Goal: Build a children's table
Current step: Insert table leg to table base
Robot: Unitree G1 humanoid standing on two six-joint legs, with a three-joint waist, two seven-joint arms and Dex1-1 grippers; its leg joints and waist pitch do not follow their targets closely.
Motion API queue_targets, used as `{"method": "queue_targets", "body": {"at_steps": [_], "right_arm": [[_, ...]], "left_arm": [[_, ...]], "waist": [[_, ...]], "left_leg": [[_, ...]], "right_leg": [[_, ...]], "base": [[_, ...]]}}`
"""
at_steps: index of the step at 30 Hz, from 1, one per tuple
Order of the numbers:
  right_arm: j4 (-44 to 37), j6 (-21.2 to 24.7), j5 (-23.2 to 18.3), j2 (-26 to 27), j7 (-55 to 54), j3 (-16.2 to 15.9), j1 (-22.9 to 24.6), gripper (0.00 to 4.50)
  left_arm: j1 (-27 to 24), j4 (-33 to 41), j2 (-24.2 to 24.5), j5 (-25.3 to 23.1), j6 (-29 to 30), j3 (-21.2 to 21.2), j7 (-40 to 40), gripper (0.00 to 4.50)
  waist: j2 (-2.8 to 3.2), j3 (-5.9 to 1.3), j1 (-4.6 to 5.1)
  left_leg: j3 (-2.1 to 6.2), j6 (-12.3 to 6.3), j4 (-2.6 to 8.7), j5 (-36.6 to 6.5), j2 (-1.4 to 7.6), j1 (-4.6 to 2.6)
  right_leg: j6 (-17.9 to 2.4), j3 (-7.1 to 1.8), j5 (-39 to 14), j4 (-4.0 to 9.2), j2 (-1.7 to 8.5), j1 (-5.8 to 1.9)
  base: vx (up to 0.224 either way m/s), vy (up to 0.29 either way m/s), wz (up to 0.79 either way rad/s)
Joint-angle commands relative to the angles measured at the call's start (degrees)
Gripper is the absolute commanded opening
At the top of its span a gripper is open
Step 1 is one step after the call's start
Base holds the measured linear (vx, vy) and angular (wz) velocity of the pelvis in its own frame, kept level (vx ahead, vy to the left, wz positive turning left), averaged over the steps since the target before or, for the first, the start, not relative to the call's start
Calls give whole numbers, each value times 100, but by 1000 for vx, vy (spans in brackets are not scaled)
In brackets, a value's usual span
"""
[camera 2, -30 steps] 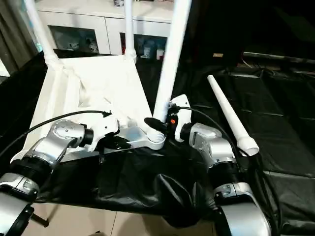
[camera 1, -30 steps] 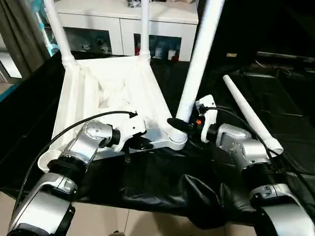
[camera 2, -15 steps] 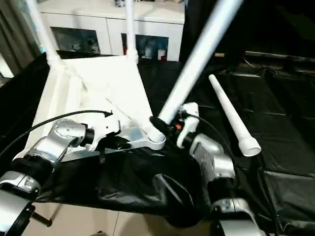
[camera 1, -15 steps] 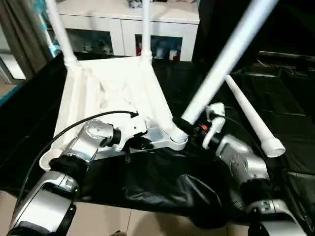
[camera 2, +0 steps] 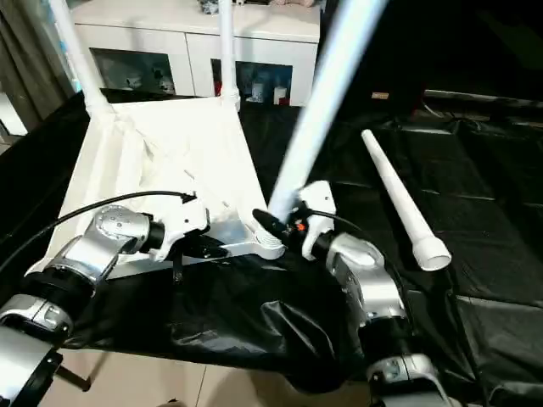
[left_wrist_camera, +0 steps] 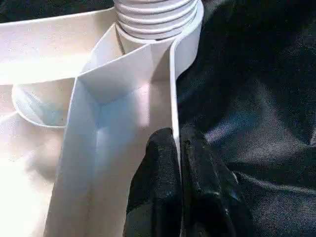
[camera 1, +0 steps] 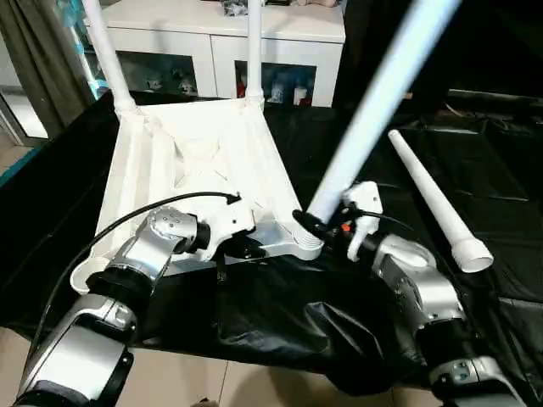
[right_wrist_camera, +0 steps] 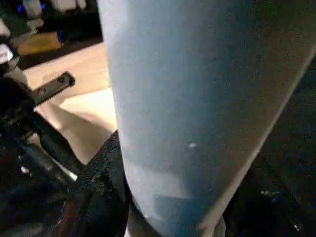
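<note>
The white table top (camera 1: pixel 195 161) lies upside down on black cloth, ribs up. Two white legs (camera 1: pixel 106 51) (camera 1: pixel 253 51) stand in its far corner sockets. My left gripper (camera 1: pixel 242 248) is shut on the near rim (left_wrist_camera: pixel 173 89); its fingers (left_wrist_camera: pixel 158 168) pinch that thin wall just beside the near right socket (camera 1: pixel 304 246). My right gripper (camera 1: pixel 318 227) is shut on a third leg (camera 1: pixel 373 102) just above its lower end. That lower end sits at the near right socket, and the leg leans up and to the right. A fourth leg (camera 1: pixel 433 199) lies loose on the cloth at the right.
A white cabinet (camera 1: pixel 195 34) with glass doors stands behind the table top. Black cloth (camera 1: pixel 280 314) covers the work surface and hangs in folds over its near edge between my arms. A curtain hangs at the far left.
The leg in my right gripper has swung from almost upright to leaning right, then part of the way back. My right wrist turned with it. The left arm has stayed put.
</note>
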State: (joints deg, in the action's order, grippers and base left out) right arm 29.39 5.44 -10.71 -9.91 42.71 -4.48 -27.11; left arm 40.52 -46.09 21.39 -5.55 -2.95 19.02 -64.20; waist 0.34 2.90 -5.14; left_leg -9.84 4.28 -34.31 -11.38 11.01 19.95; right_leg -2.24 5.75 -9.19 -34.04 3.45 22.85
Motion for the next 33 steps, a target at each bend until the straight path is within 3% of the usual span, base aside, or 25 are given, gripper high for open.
{"method": "queue_targets", "body": {"at_steps": [1,6,9,14,16,18,23,28,33], "right_arm": [[443,228,228,-23,194,-306,85,191],[736,195,281,-112,536,-415,-86,191],[787,187,265,-153,712,-447,-105,191],[1060,111,241,-257,1175,-497,-269,191],[1176,91,238,-344,1495,-541,-364,191],[1185,96,235,-364,1563,-549,-376,191],[1339,65,223,-528,2213,-646,-537,191],[1466,-48,238,-591,2552,-688,-597,191],[1440,-120,209,-495,2371,-575,-528,191]], "left_arm": [[18,104,88,-144,-57,39,137,0],[-94,269,78,-25,-139,19,-111,0],[-146,385,78,45,-152,19,-238,0],[-202,624,102,188,-149,68,-629,0],[-224,772,179,180,-140,158,-840,0],[-236,819,195,181,-129,172,-877,0],[-213,1037,321,207,-123,272,-1259,0],[-230,1172,361,213,-100,312,-1383,0],[-90,1094,198,163,119,149,-850,0]], "waist": [[14,-319,-2],[4,-325,-3],[2,-344,-8],[8,-371,-4],[-39,-377,-7],[-14,-378,-27],[-86,-372,-45],[-75,-372,-79],[-97,-364,-87]], "left_leg": [[102,-153,453,-1417,231,-42],[104,-180,450,-1398,239,-41],[103,-181,464,-1293,262,-20],[90,-198,453,-1133,279,0],[68,-259,439,-1016,276,11],[60,-302,430,-917,280,6],[50,-327,432,-907,296,-3],[54,-251,452,-1014,318,-45],[54,-181,456,-1123,302,-43]], "right_leg": [[-565,-329,-2895,588,584,-253],[-569,-330,-2908,588,595,-247],[-652,-346,-2545,532,580,-262],[-968,-359,-1782,420,568,-298],[-1065,-364,-1524,388,563,-313],[-1088,-365,-1437,380,564,-310],[-1083,-365,-1553,375,576,-310],[-1102,-364,-1531,374,565,-280],[-1089,-367,-1628,390,572,-290]], "base": [[0,0,0],[0,0,0],[0,0,0],[0,0,0],[0,0,0],[0,0,0],[0,0,0],[0,0,0],[0,0,0]]}}
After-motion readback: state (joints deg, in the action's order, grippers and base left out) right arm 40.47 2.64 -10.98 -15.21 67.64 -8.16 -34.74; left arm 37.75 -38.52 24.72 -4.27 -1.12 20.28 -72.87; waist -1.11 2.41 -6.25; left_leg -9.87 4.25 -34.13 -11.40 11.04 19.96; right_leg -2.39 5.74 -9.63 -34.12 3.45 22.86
